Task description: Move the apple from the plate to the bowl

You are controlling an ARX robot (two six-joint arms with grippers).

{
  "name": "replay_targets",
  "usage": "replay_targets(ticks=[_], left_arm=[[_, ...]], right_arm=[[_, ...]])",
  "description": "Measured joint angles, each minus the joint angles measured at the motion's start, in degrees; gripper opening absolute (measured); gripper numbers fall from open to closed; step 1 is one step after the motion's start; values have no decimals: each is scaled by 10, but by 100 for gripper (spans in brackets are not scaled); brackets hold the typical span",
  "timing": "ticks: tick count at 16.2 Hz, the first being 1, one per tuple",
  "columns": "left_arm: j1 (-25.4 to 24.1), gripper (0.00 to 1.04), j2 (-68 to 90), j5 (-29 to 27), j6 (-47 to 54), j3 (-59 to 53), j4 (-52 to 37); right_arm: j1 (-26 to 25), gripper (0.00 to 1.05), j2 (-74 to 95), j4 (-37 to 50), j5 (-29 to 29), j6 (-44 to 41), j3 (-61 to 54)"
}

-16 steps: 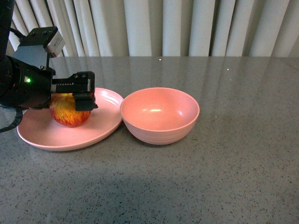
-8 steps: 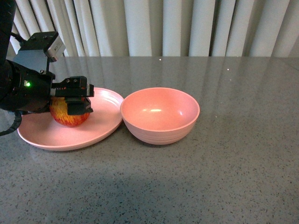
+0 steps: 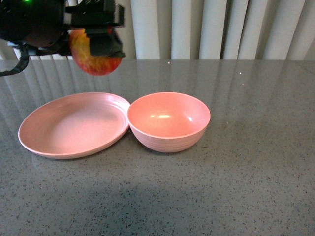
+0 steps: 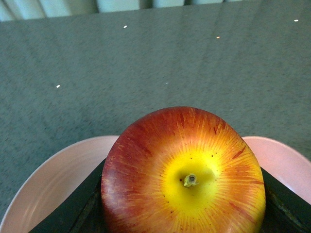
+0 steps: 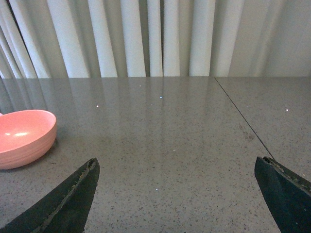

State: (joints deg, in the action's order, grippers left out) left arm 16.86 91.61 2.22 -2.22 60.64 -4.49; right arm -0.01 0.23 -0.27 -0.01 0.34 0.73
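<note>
Front view: the left gripper point(image 3: 96, 46) is clenched on the apple point(image 3: 96, 58), high in the air, up and to the left of the bowl point(image 3: 168, 138). The plate point(image 3: 69, 129) lies bare just left of the bowl, its rim touching the bowl's side. The bowl holds nothing.

Left wrist view: the apple point(image 4: 184, 174) fills the lower middle of the picture, stem dimple facing the camera, with a dark finger point(image 4: 85, 211) pressed against each flank. Pink ware shows beneath it on both sides. Whether that is plate or bowl cannot be told here.

Right wrist view: the right gripper point(image 5: 176, 162) hangs spread wide with nothing between its fingers, over bare table point(image 5: 184, 145) well to the right of the bowl point(image 5: 24, 136).

Risks, as I judge them: the apple is glossy and round and held only at its sides, so a quick sideways carry could roll it out of the pinch. Letting go short of the bowl would drop it on the rim where the two dishes meet. Releasing from this height could bounce it out or tip the bowl.
</note>
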Motion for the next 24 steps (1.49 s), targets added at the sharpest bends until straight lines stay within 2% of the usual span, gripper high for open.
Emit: replay_targets(ticks=[4, 7, 24], left_arm=[[74, 68, 26, -4, 1, 38, 16], [99, 68, 66, -6, -4, 53, 23], [114, 68, 192, -9, -45, 109, 66]], right_arm=[[0, 98, 0, 0, 0, 0, 0], [0, 98, 0, 0, 0, 0, 0], [0, 98, 0, 0, 0, 0, 0]])
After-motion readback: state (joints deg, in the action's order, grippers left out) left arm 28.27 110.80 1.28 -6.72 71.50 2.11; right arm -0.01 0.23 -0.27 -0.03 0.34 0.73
